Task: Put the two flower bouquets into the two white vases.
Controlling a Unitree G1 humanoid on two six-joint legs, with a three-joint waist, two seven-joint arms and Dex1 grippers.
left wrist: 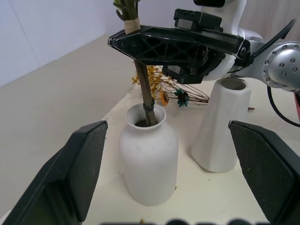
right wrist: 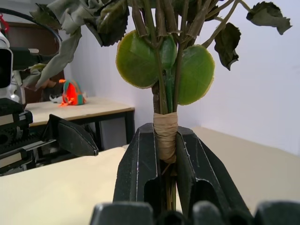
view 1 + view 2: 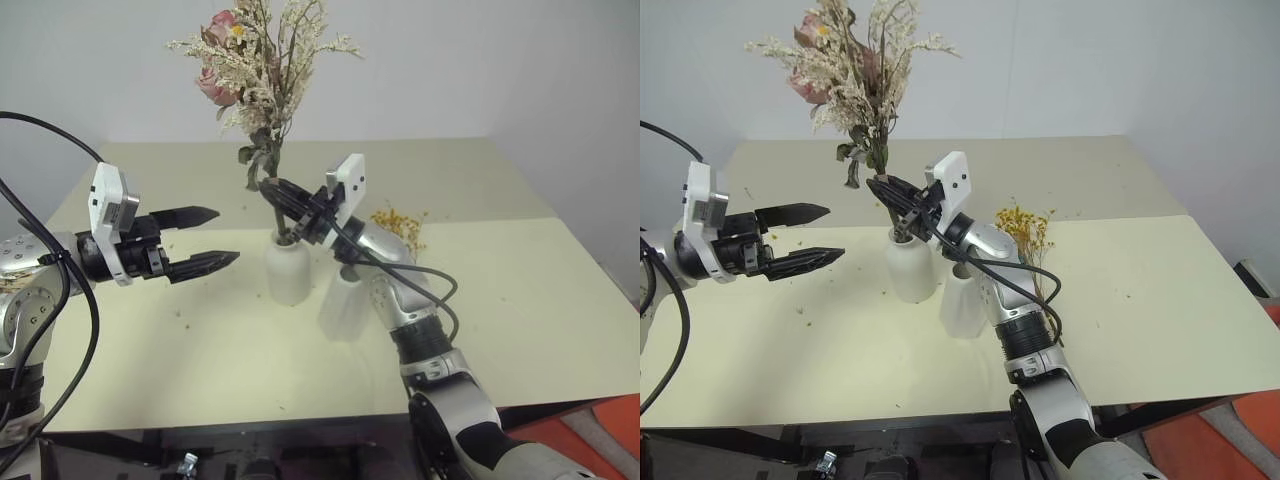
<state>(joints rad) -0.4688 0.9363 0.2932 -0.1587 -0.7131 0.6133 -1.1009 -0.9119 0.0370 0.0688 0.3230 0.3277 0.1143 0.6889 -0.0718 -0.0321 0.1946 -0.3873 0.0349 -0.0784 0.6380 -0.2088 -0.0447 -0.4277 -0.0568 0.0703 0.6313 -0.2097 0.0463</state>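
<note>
Pink flowers (image 3: 255,70) have their stems in the round vase (image 3: 287,268) near the table's (image 3: 560,300) middle, pinched by the right gripper (image 3: 278,195), which should let go gently, while the left gripper (image 3: 205,238) waits spread wide.

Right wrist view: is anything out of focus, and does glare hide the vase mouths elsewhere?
Right wrist view: the fingers at the bottom edge are soft, the tied stems sharp. Left wrist view: both vase mouths, bottle vase and cone vase, read clearly, no glare.
</note>
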